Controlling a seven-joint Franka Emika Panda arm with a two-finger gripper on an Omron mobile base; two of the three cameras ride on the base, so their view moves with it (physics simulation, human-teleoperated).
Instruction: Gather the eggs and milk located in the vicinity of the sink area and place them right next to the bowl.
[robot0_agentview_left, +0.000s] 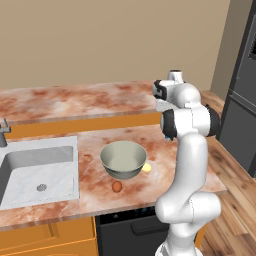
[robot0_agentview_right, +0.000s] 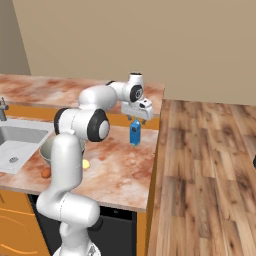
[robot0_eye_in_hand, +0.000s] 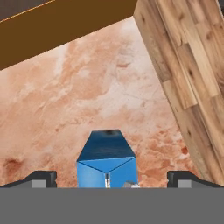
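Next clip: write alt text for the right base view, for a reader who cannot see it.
The white arm's open gripper hangs just above a blue milk carton standing on the marbled counter. To the left, a pale yellow egg and a reddish-brown egg lie by the bowl, with the sink beyond.

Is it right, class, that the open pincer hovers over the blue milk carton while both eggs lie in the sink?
Not quite. The eggs lie on the counter beside the bowl, as the left base view shows. The open pincer does hover over the milk carton.
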